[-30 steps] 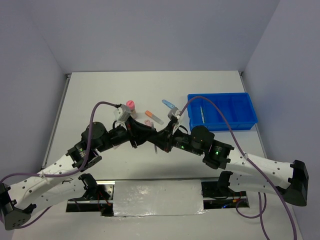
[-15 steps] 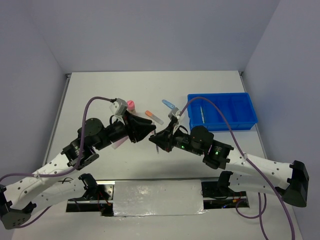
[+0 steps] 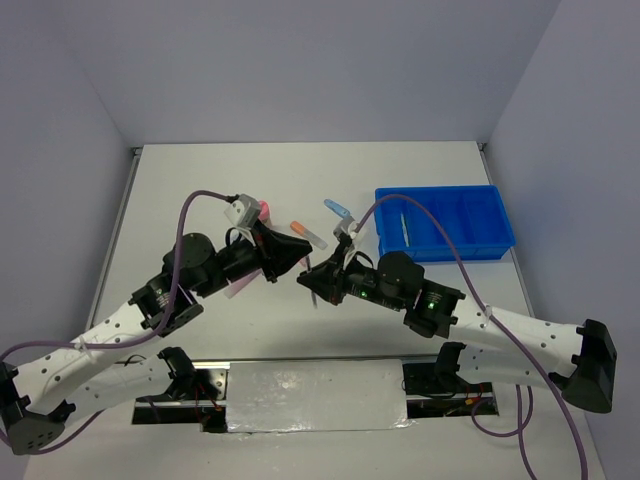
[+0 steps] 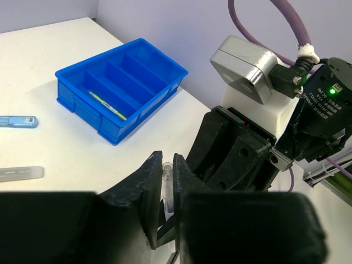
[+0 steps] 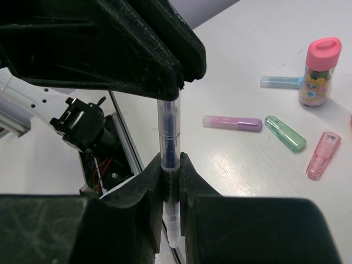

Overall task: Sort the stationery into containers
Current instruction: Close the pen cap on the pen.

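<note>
Left pincer [image 4: 166,159] is pinching, jaws narrow, on the upper end of a clear pen [image 5: 167,129]. It is meeting the right pincer [image 5: 170,165] almost nose to nose over the middle of the table. In the right wrist view the pen is standing upright, crossing the right jaws. Those jaws are clamping it tight lower down the barrel, so both pincers are holding the one pen, which appears to be off the table.

Beyond them a pink-capped bottle [image 5: 316,69] and an orange stick [image 3: 305,232] are waiting loose. The tray [image 3: 438,189] is sitting to the right and a little farther back, with a yellow pen [image 3: 404,225] already lying in one compartment.

The right arm is much the nearer to the tray and the left is well apart from it, so this is looking like a hand-over towards the right. The left jaws will probably need to open first. The pen's long axis will then need turning to run along the narrow compartments, which are running near to far.

A second ago the two pincers were overlapping more deeply. Since then the left wrist has been drawing back and towards the far side, and its camera is now hiding most of the bottle. The right arm has barely shifted, and the loose pieces are lying where they were.
</note>
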`<act>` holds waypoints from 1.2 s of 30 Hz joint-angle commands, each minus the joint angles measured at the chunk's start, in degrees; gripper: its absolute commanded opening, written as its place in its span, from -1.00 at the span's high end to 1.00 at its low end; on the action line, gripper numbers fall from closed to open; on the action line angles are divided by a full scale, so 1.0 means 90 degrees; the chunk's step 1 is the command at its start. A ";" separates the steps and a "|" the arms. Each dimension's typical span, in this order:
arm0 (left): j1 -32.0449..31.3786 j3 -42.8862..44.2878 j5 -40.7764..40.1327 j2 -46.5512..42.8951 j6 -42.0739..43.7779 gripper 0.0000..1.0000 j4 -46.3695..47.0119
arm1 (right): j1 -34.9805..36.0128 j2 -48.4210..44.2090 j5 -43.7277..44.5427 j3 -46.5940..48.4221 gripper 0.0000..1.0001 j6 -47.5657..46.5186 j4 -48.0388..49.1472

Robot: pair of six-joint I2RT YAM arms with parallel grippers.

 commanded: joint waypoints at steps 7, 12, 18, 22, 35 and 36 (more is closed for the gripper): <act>-0.0025 -0.0714 0.0415 -0.0078 -0.0330 0.92 0.0764 | -0.0058 0.0082 0.0256 0.0632 1.00 -0.0159 0.0088; -0.0045 -0.1310 0.0522 -0.0156 -0.0643 1.00 0.1027 | -0.0369 0.0121 0.0374 0.1207 1.00 -0.0267 0.0069; -0.0269 -0.1955 0.0493 -0.0088 -0.0965 1.00 0.1525 | -0.0897 0.0491 -0.0144 0.2213 1.00 -0.0287 0.0059; -0.0474 -0.2306 0.0473 0.0136 -0.1189 1.00 0.1905 | -0.0937 0.0716 -0.0271 0.2819 1.00 -0.0443 -0.0136; -0.0631 -0.1899 -0.0471 0.0050 -0.1024 0.76 0.0742 | -0.1249 0.0912 -0.0195 0.3084 1.00 -0.0657 -0.0731; -0.0631 -0.1346 -0.0793 -0.0077 -0.0947 0.56 0.0261 | -0.1307 0.0922 -0.0067 0.2967 1.00 -0.0658 -0.1022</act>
